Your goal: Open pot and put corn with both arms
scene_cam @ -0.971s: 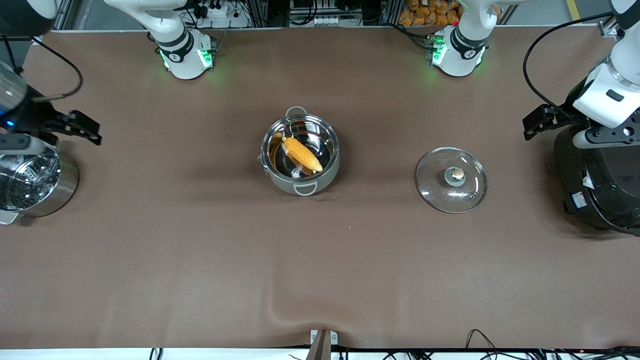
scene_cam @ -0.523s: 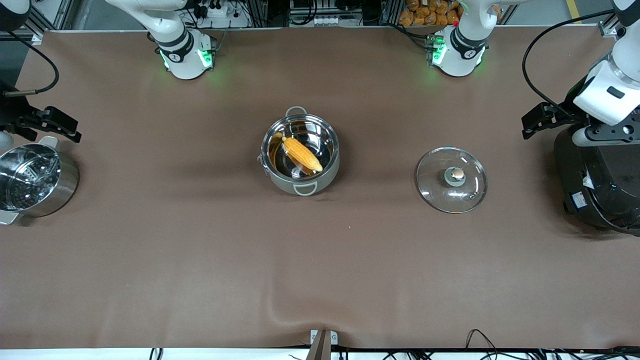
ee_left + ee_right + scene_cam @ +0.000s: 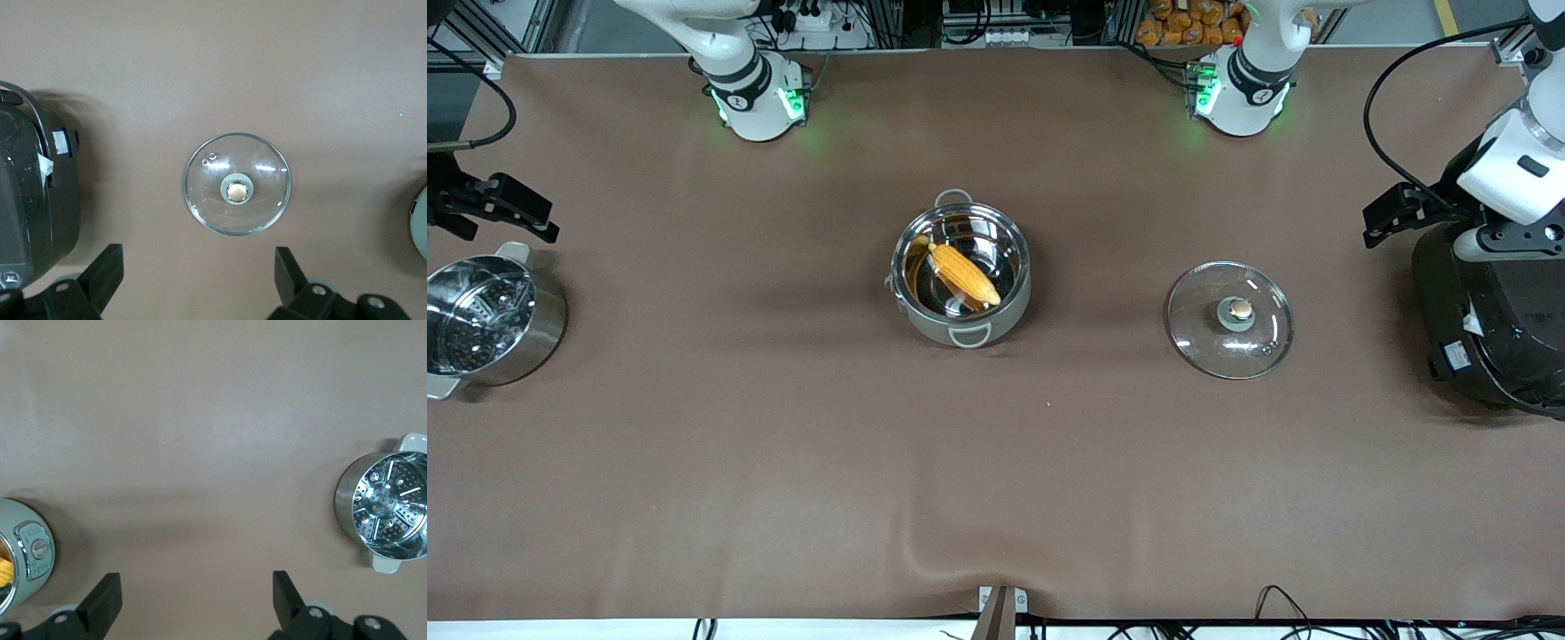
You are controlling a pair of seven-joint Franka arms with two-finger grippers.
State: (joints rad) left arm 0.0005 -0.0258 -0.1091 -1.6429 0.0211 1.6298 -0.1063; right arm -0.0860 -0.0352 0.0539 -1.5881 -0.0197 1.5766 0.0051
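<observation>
Looks basically done: corn (image 3: 964, 272) sits inside the pot (image 3: 960, 274), lid (image 3: 1230, 319) at its 3 o'clock on the worktop, so just park left hand (image 3: 199, 280) and right hand (image 3: 197, 603), both wide open and empty.

Shiny steel pot (image 3: 960, 274), clear glass lid (image 3: 1230, 319), matt brown table (image 3: 783, 462).

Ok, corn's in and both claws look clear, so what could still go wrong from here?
1. The left claw hangs open high up to the side of the black rice cooker; drifting sideways on the way down could hit it.
2. The right claw hangs open by the steamer pot; a low sweep may knock it.
3. The lid lies on the table, so the pot with the corn stays uncovered.
</observation>
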